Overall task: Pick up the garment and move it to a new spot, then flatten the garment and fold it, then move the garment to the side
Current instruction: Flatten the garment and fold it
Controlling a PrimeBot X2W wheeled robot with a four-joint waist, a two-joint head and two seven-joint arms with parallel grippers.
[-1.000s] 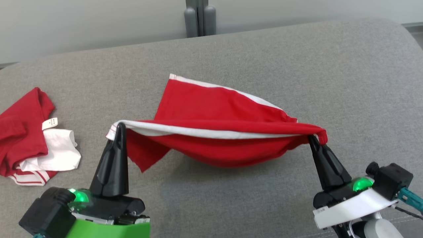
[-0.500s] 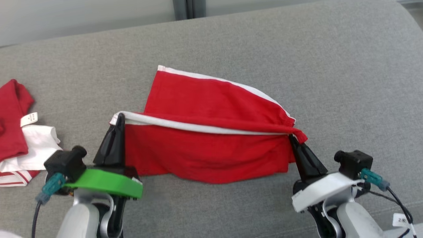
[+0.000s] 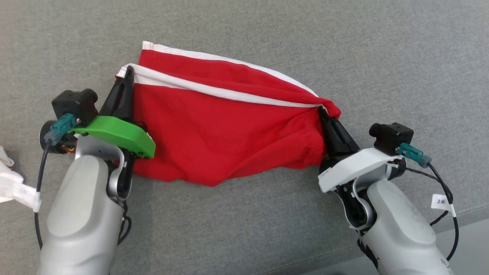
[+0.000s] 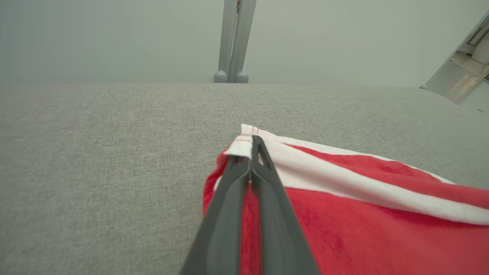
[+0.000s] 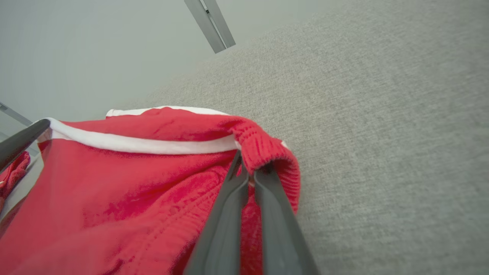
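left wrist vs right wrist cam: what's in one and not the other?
Left wrist: left gripper shut on the garment at its white-trimmed corner; a bright opening at upper right.
Right wrist: right gripper shut on the ribbed red end; the left gripper's finger at the left edge, a second red cloth beneath it.
Both: the garment with its white band, grey cushion, pale wall, grey post.

Red garment [image 3: 225,130], white stripes
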